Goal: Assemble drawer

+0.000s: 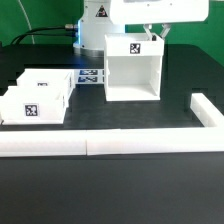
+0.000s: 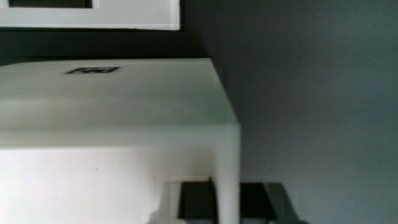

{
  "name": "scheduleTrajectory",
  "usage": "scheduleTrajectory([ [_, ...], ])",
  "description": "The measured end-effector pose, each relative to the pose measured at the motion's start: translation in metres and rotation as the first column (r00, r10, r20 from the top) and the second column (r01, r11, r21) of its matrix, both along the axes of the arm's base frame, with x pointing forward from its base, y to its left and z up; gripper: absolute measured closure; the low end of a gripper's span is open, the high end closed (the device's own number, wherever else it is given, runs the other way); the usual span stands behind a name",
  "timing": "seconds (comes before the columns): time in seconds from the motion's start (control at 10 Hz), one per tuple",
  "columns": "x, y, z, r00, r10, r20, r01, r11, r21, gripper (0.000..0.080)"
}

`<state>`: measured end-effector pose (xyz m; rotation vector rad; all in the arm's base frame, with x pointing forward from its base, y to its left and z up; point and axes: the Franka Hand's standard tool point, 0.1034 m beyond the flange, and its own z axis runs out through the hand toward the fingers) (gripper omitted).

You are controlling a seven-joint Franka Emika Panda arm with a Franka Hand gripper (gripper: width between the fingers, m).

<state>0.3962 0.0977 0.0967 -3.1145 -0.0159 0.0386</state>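
Note:
The cabinet shell stands upright in the middle of the table, its open front toward the camera and a tag on its upper front. My gripper is at its back, on the exterior view's right, over the top of the side wall. In the wrist view the gripper straddles that thin white wall, with a dark finger against each side, so it is shut on the shell. Two small open-topped trays lie one behind the other on the exterior view's left, apart from the shell.
Long low white border bars run along the front and up the exterior view's right. The marker board lies between the trays and the shell. The robot base stands behind.

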Motion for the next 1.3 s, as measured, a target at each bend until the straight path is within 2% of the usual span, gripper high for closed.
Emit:
scheduleTrajectory([
  [0.5,0.078,-0.023,0.001,0.999,0.018,0.039,-0.019,1.0,0.017,0.0762],
  [0.8,0.127,-0.028,0.001,0.996,0.019,0.084,-0.021,0.999,0.025,0.0762],
  [1.0,0.161,-0.023,0.002,0.993,-0.006,0.119,0.002,0.999,0.035,0.0762],
  [1.1,0.171,-0.017,0.002,0.992,-0.02,0.129,0.015,0.999,0.04,0.0762],
  [1.3,0.178,-0.008,0.002,0.99,-0.026,0.136,0.02,0.999,0.044,0.0762],
])
